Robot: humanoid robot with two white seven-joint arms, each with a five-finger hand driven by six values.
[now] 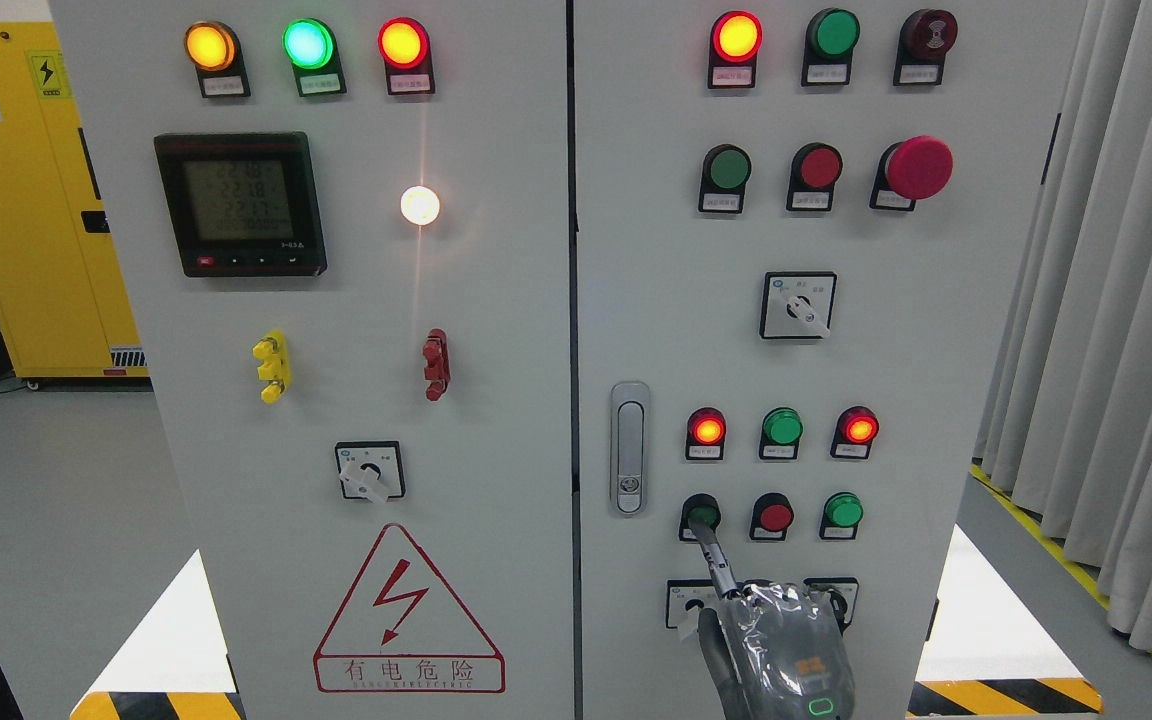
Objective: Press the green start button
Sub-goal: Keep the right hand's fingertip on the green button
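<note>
Green start button (pixel 702 514), bottom-left of the lower button cluster on the right-hand cabinet door (pixel 936 330), just right of the door latch (pixel 629 447); its face is mostly covered by a fingertip. One hand (pixel 774 645), wrapped in clear plastic, comes up from the bottom edge right of centre, so I take it for the right one. Index finger (pixel 718 562) is extended up and slightly left, tip on or right at the button; other fingers curled back, grasping nothing. Left arm not seen. Whether the button is depressed yet, cannot tell. To do this well, I would judge: push straight into the panel along the finger's line, keep the tip centred so it does not skid toward the red button (pixel 774 516) just beside, and keep the knuckles from bumping the rotary switches (pixel 691 604) low on the door, partly hidden behind the hand.
</note>
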